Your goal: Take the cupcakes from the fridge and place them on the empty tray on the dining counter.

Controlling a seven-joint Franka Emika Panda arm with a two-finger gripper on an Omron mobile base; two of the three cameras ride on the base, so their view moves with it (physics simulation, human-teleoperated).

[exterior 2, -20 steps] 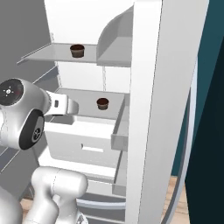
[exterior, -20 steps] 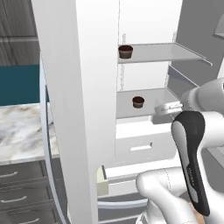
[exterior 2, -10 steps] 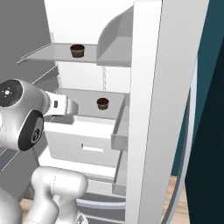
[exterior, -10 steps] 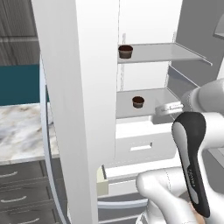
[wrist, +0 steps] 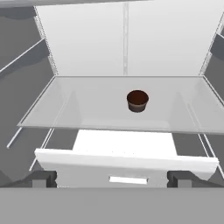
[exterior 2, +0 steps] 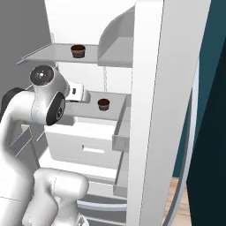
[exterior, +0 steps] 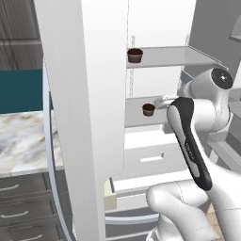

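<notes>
Hand view: wide-spread dark gripper (wrist: 112, 179) faces a small dark-brown round cupcake (wrist: 137, 100) on the lower glass shelf (wrist: 78, 111). Both cupcakes (second (exterior: 135, 55) above) remain inside the white-lined fridge (exterior: 155, 28); nothing grasped.

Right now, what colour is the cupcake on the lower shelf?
Dark brown, clearest in the hand view: cupcake on the shelf.

Two base cameras flank the arm from behind, both facing the open fridge (exterior: 155, 28) toward 12 o'clock, sharing its shelves, while the hand camera looks down, close, onto the lower shelf (wrist: 109, 109).
</notes>
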